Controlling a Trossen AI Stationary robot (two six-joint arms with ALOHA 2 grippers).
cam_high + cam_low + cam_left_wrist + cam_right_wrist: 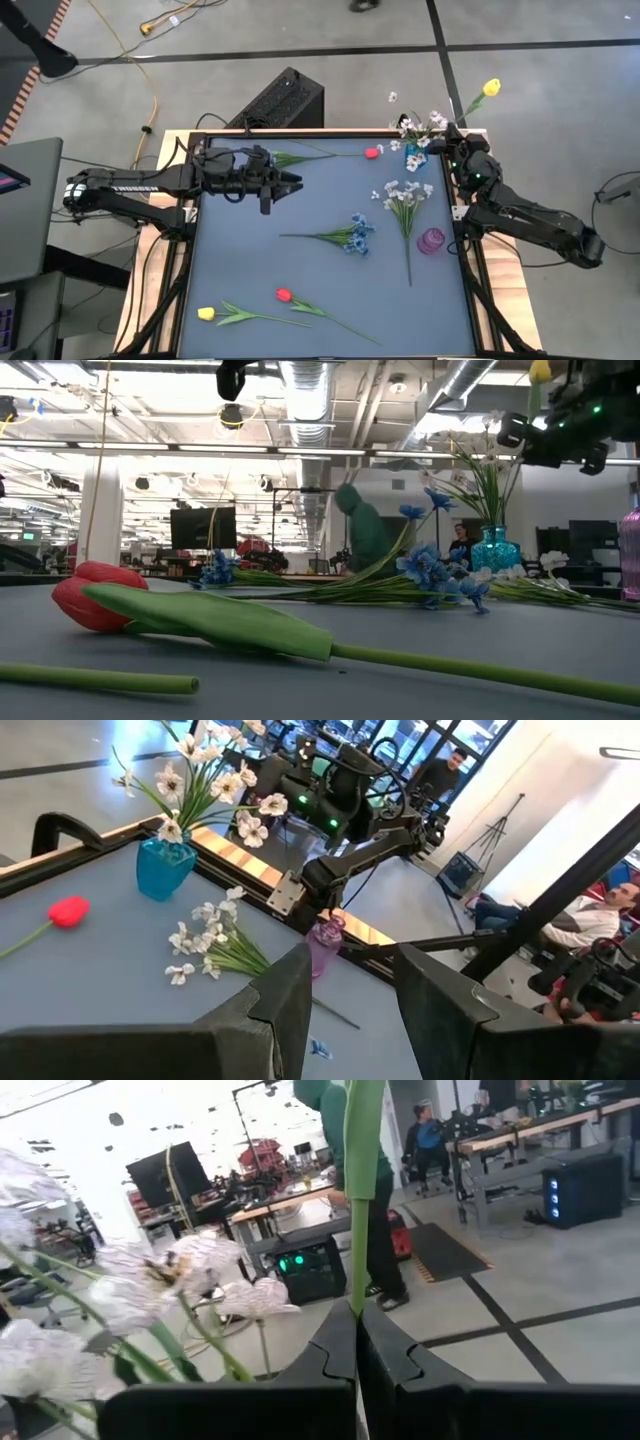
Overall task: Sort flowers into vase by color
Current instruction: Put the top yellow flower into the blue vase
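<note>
Red tulip point(95, 598) lying nearest in low view, right gripper point(357, 1342) clamped on yellow tulip point(490, 88) stem upper right, left gripper point(348, 982) parted, empty, upper left.

Bright, even light comes from ceiling lamps point(300, 385). Shadows on the table point(250, 260) are soft. White flowers point(150, 1280) near the right wrist camera look blurred.

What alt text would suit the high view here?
Seen from above, the right gripper holds a yellow tulip-like flower by its stem at the table's far right corner, beside a blue glass vase of white sprays. The left gripper hovers empty-fingered over the grey mat, where blue, white, red and yellow flowers lie.
</note>
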